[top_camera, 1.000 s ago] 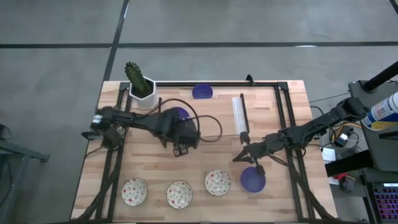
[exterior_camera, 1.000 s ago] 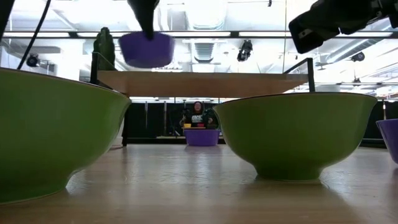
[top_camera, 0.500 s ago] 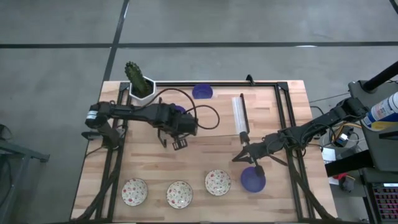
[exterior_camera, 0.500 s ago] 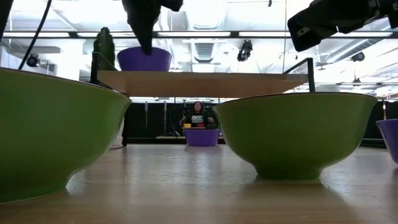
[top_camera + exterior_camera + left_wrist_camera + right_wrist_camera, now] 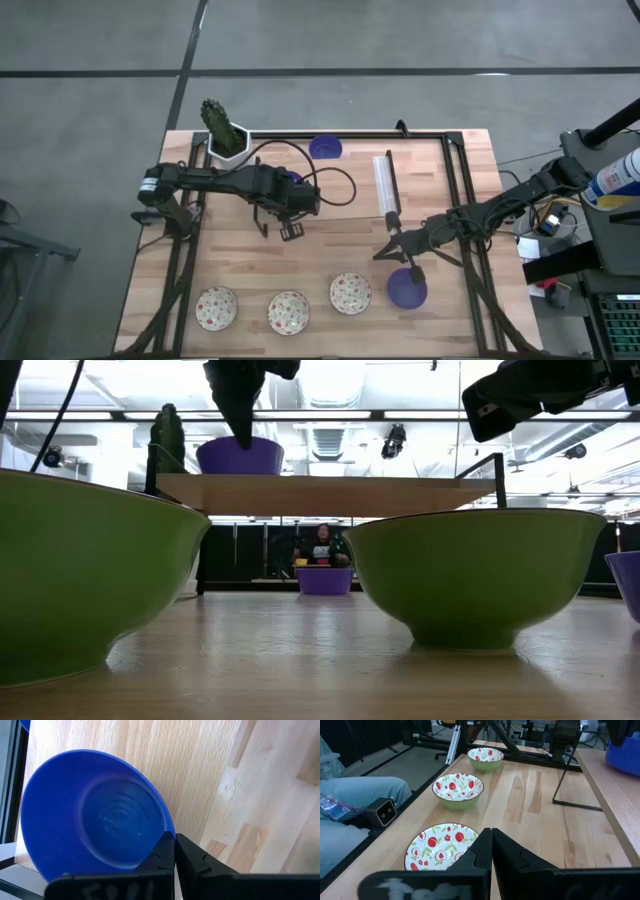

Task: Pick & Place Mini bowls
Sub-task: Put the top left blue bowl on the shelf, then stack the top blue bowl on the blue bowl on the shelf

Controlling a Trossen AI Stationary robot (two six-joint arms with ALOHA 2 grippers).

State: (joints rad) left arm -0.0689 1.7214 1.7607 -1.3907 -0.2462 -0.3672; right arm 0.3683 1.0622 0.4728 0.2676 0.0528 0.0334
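From above, the left gripper reaches over the desk by a blue bowl; the right gripper waits beside another blue bowl. Three speckled bowls line the near edge. The left wrist view shows jaws pinched on the blue bowl's rim. The right wrist view shows jaws closed, empty.

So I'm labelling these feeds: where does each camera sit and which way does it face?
High: overhead, straight down; both arms, left hand gripping a blue bowl.
Low: table height, level across; green bowl close, arms above.
Left wrist: past shut fingers onto that blue bowl.
Right wrist: past shut right hand to patterned bowls.
Shared: high and left wrist show the held bowl.
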